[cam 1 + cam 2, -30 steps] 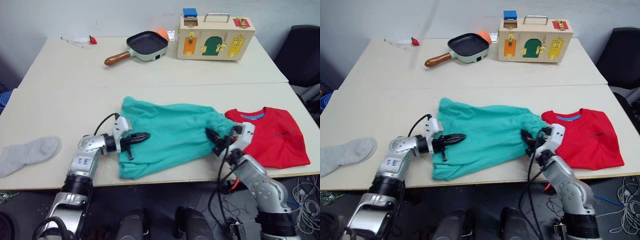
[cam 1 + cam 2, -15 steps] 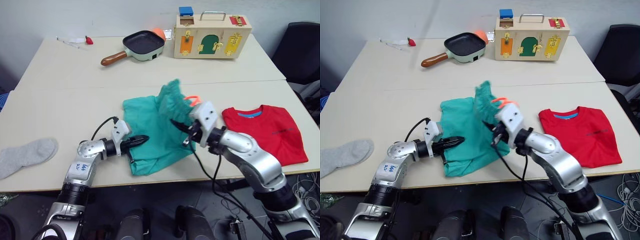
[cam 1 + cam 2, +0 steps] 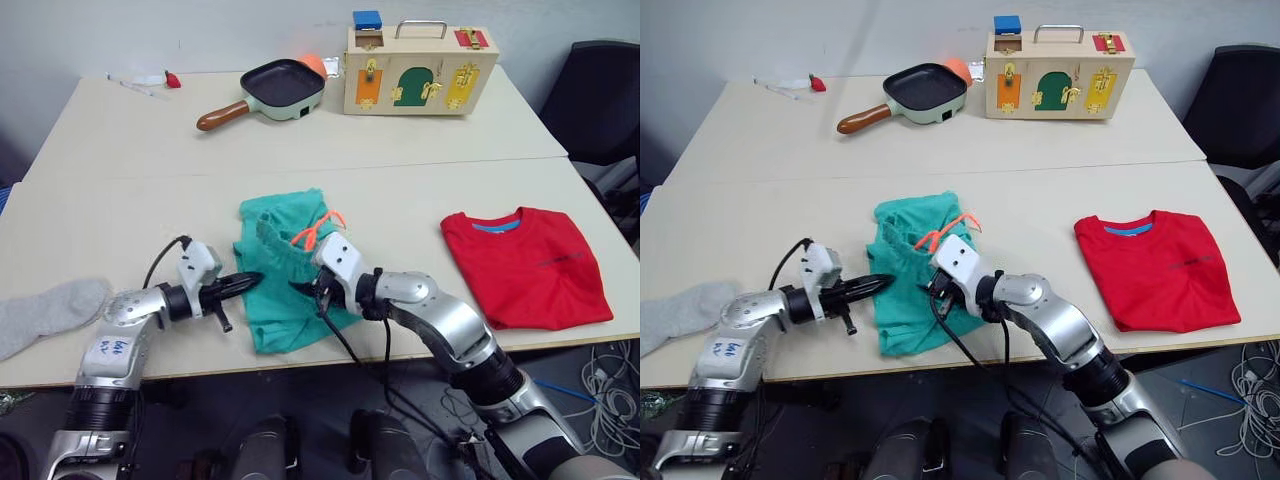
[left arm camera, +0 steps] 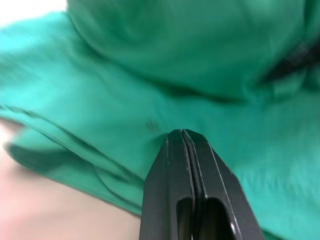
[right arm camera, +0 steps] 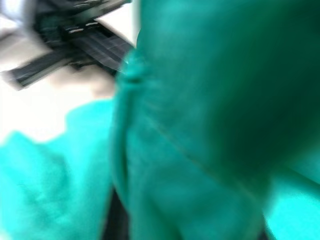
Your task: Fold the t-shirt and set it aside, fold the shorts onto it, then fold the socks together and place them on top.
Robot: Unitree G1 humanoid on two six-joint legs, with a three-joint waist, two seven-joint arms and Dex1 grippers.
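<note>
The teal-green shorts (image 3: 283, 275) lie folded over on themselves near the table's front edge, with the orange drawstring (image 3: 315, 230) on top. My right gripper (image 3: 304, 290) rests on the folded layer, opening slightly at the shorts' cloth, and green fabric presses close around it in the right wrist view. My left gripper (image 3: 252, 279) is shut with nothing in it, its tips touching the shorts' left edge (image 4: 150, 125). The red t-shirt (image 3: 526, 266) lies folded flat to the right. One grey sock (image 3: 45, 312) lies at the far left by the front edge.
At the back of the table stand a dark frying pan (image 3: 283, 87) with a wooden handle and a wooden latch box (image 3: 420, 56). A small red item (image 3: 172, 79) lies at the back left. A black chair (image 3: 600, 100) stands beyond the right side.
My right gripper swept left with the shorts' waistband end, laying it over the left half. My left gripper drew back left to the shorts' edge. The camera also shifted.
</note>
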